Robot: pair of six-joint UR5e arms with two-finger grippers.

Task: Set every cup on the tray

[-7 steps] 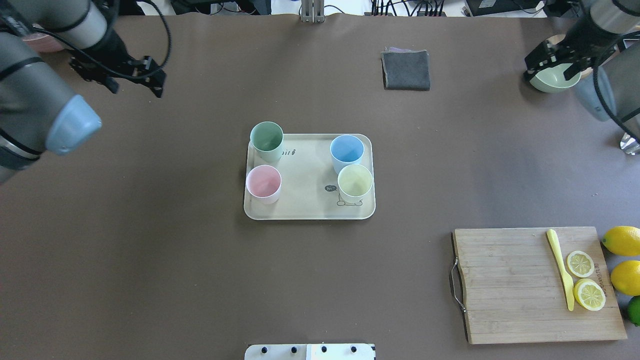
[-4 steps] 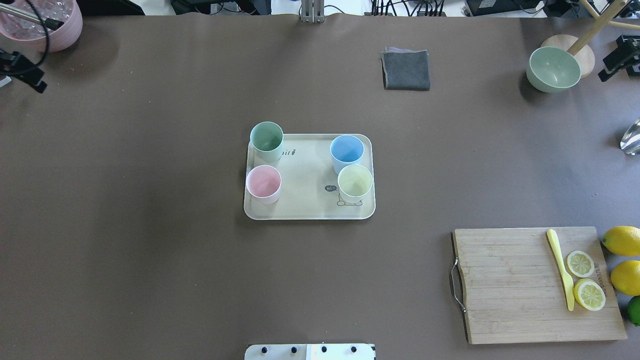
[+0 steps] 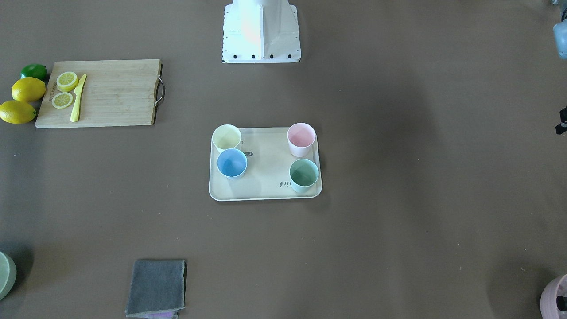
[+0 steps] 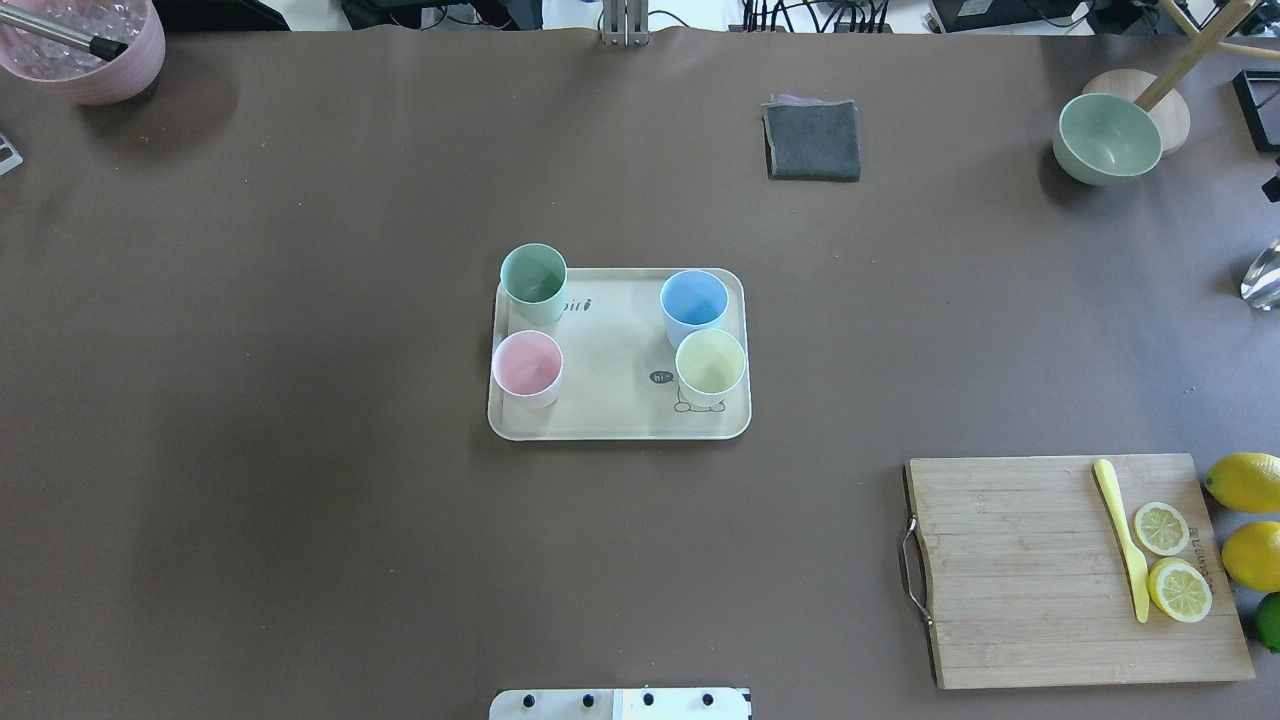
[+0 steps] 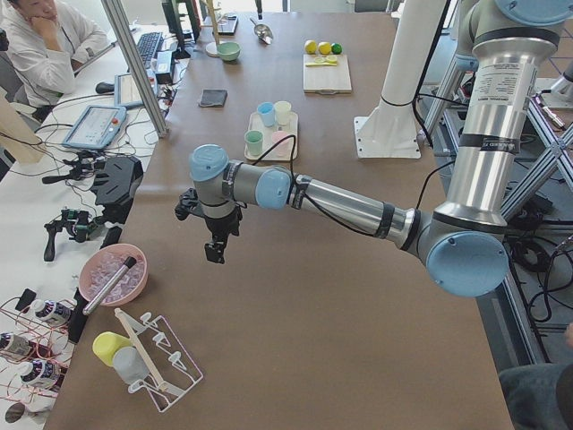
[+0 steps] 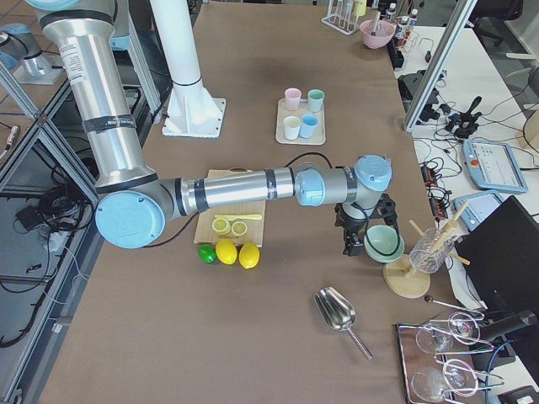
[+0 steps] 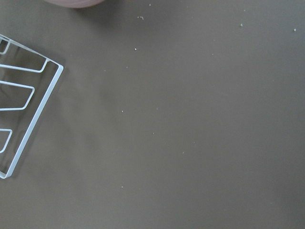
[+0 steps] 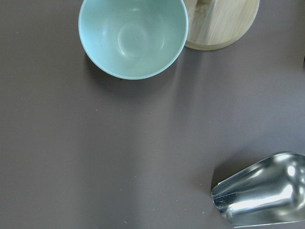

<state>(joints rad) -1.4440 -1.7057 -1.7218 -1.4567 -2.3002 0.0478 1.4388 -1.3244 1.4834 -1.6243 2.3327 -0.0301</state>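
Observation:
The cream tray (image 4: 610, 415) lies mid-table and also shows in the front view (image 3: 261, 188). On it stand a green cup (image 4: 533, 275), a pink cup (image 4: 527, 363), a blue cup (image 4: 694, 298) and a yellow cup (image 4: 711, 362), all upright. My left gripper (image 5: 214, 251) hangs over bare table far to the left, near the pink bowl. My right gripper (image 6: 350, 244) hangs far to the right, beside the green bowl (image 6: 384, 242). Both are far from the tray and hold nothing that I can see. Both are open.
A pink bowl (image 4: 85, 45) and a white wire rack (image 7: 24, 105) are at the far left. A green bowl (image 4: 1108, 137), a metal scoop (image 8: 262, 195), a grey cloth (image 4: 812, 140), a bamboo cutting board (image 4: 1070, 570) with lemon slices, and lemons (image 4: 1245, 480) are on the right.
Both arms have drawn back out of the overhead view, left arm to the left, right arm to the right. Tray and cups have not moved.

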